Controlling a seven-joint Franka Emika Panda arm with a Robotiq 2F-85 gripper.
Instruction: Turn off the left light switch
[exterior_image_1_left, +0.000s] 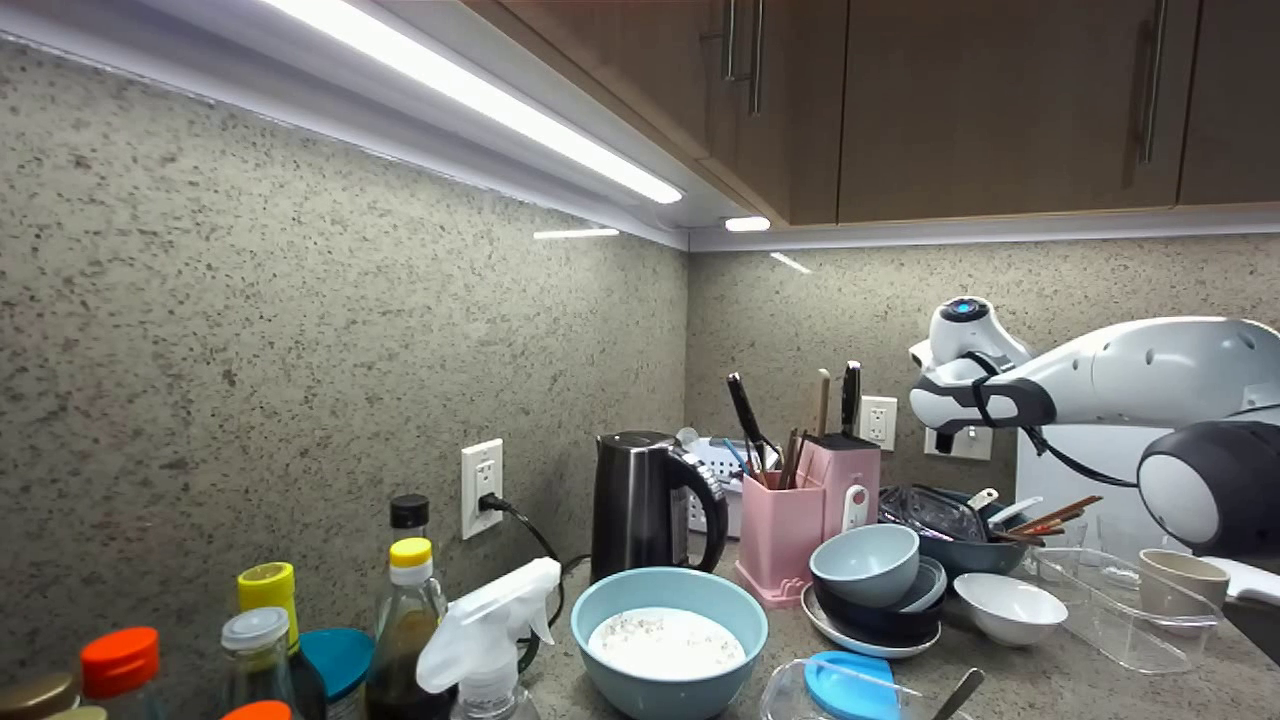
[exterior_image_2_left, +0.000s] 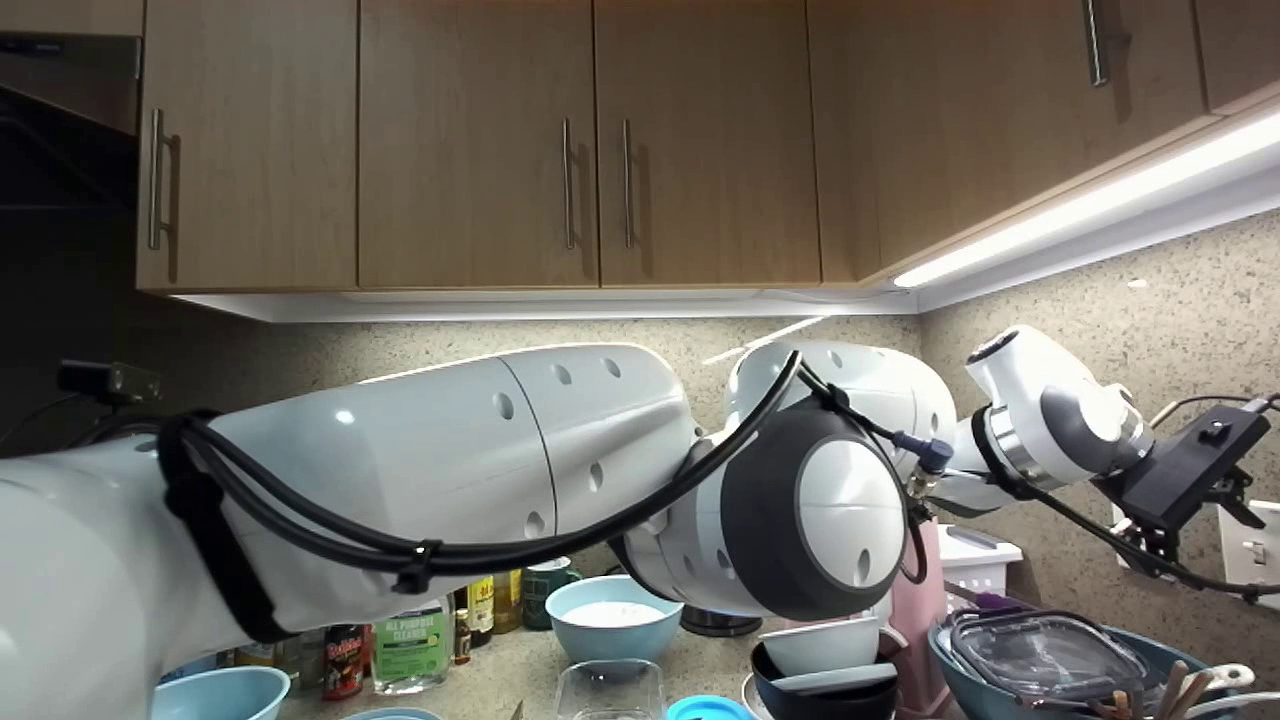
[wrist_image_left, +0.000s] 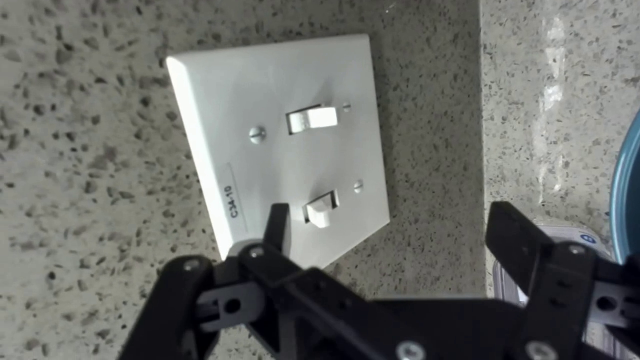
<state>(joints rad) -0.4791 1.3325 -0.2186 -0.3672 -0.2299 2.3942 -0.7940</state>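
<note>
Speckled wall (wrist_image_left: 90, 175) backs the switch plate (wrist_image_left: 270, 165), and the gripper (wrist_image_left: 392, 220), jaws spread wide, could skid past the nearer toggle (wrist_image_left: 320, 212) if pushed in misaligned.

Two switches (wrist_image_left: 322, 117) sit in the plate (wrist_image_left: 280, 167) on the wall (wrist_image_left: 100, 155)

Two speckled walls (exterior_image_1_left: 300, 300), beige-grey with dark flecks, meet in a corner (exterior_image_1_left: 687, 340) that shows in both exterior views. Above them hang flat-fronted wooden cabinets (exterior_image_2_left: 700, 150) with long, upright metal handles (exterior_image_2_left: 629, 185) and pale undersides (exterior_image_2_left: 500, 305). Beneath the cabinets a long, white strip light (exterior_image_1_left: 500, 105) glows, and bright streaks (exterior_image_1_left: 577, 234) of reflection lie on the walls. A grey speckled counter (exterior_image_1_left: 1100, 700) runs along their foot. At the edge of an exterior view, beside the cabinets, a dark area (exterior_image_2_left: 60, 270) is too dim to make out.
</note>
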